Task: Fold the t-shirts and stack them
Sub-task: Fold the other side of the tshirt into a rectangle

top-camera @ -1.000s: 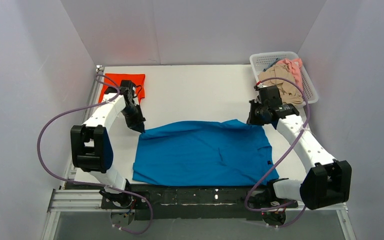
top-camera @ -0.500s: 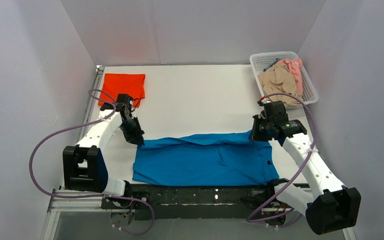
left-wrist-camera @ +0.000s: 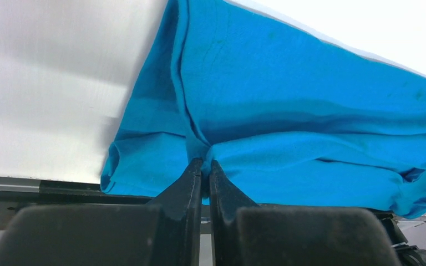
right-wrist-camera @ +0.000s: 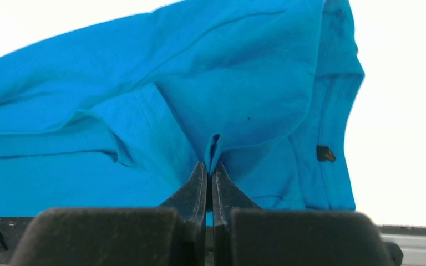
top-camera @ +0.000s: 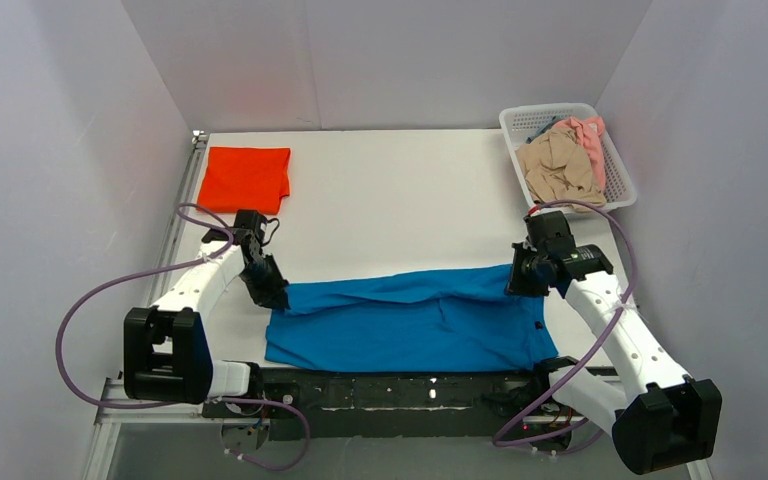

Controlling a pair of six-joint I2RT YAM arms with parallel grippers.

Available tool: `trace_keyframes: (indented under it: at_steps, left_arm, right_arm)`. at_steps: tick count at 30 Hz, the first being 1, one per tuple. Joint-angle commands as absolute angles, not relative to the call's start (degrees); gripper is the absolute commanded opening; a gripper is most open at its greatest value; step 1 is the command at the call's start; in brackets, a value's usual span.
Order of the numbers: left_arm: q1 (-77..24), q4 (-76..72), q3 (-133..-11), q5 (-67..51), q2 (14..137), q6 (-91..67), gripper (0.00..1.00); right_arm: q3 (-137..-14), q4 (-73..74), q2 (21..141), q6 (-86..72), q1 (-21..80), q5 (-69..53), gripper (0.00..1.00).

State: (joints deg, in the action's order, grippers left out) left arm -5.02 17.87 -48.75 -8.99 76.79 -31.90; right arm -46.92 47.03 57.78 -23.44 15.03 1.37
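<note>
Blue t-shirt point(top-camera: 410, 325) lies on the counter point(top-camera: 390, 200) between the pincers, its far edge raised. Left pincer point(left-wrist-camera: 202, 166) and right pincer point(right-wrist-camera: 209, 169) each clamp a thin pinch of that edge. Risk: either pinch slipping, or uneven travel, would skew the fold.

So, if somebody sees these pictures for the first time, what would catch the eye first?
The bright blue t-shirt along the near edge of the white table stands out most; the left arm and the right arm each pinch its far edge with shut jaws, one at each end. Next come the folded orange-red t-shirt at the far left corner and the white basket at the far right, holding a crumpled beige shirt and a pink shirt.
</note>
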Motion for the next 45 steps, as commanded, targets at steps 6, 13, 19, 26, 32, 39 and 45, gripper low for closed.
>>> trace_keyframes:
  at_steps: [6, 13, 19, 26, 32, 39, 45]
  left_arm:
    - [-5.2, 20.5, -49.3, -4.0, 72.9, -32.7, 0.03]
    - [-5.1, 19.5, -59.2, 4.2, 77.9, -26.2, 0.0]
    - [-5.1, 12.7, -52.9, 2.6, 74.7, -25.7, 0.0]
    - [-5.5, 3.9, -37.2, 1.6, 62.6, -31.0, 0.05]
    - [-5.8, 4.2, -28.6, 2.0, 56.3, -36.9, 0.35]
    - [-6.1, 20.5, -33.4, 11.8, 40.7, -42.0, 0.95]
    - [-6.3, 23.7, -47.5, 5.8, 48.0, -44.0, 0.98]
  right_arm:
    - [-49.8, 51.8, 55.6, -26.7, 15.0, 5.5, 0.01]
    - [-56.4, 52.6, 59.2, -26.4, 14.9, 7.9, 0.01]
    - [-55.0, 52.6, 57.6, -26.8, 14.9, 6.1, 0.01]
    - [-51.0, 56.5, 54.4, -27.5, 14.9, 3.9, 0.03]
    - [-45.8, 62.4, 53.4, -33.5, 14.9, 0.4, 0.34]
    - [-46.5, 73.5, 39.1, -40.0, 15.0, -2.6, 0.56]
    - [-47.0, 57.8, 36.1, -37.9, 14.9, -7.2, 0.82]
